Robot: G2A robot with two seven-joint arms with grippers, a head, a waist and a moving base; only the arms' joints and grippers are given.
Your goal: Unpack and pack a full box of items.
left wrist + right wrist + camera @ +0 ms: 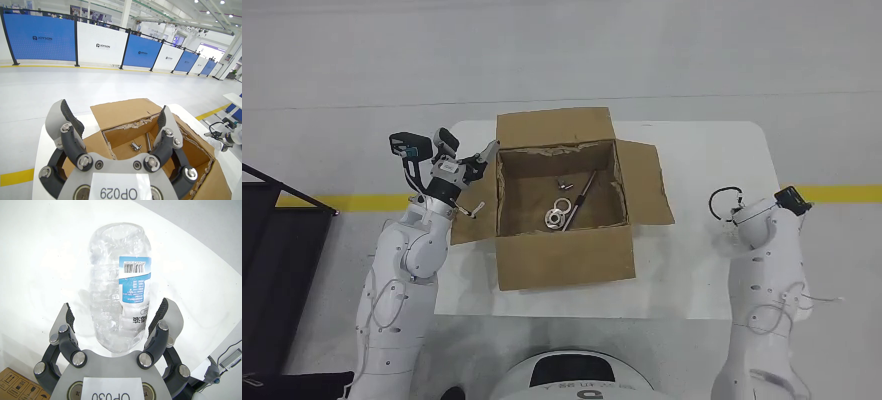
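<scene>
An open cardboard box [562, 258] stands mid-table with its flaps spread. On its floor lie a metal rod [580, 200], two rings [560, 211] and a small bracket [563, 184]; the rod [148, 142] and bracket [135, 146] also appear in the left wrist view. My left gripper [115, 113] hovers open and empty above the box's left flap [94, 144]. A clear plastic bottle [121, 294] with a blue label lies on the white table. My right gripper [116, 306] is open, its fingers astride the bottle's lower part with small gaps on both sides.
The white table [692, 270] has bare room to the right of the box, where the right arm's wrist [757, 215] sits near the table's right edge. A black rack [272, 240] stands off the table to the left. A box flap corner [19, 381] lies close by the right gripper.
</scene>
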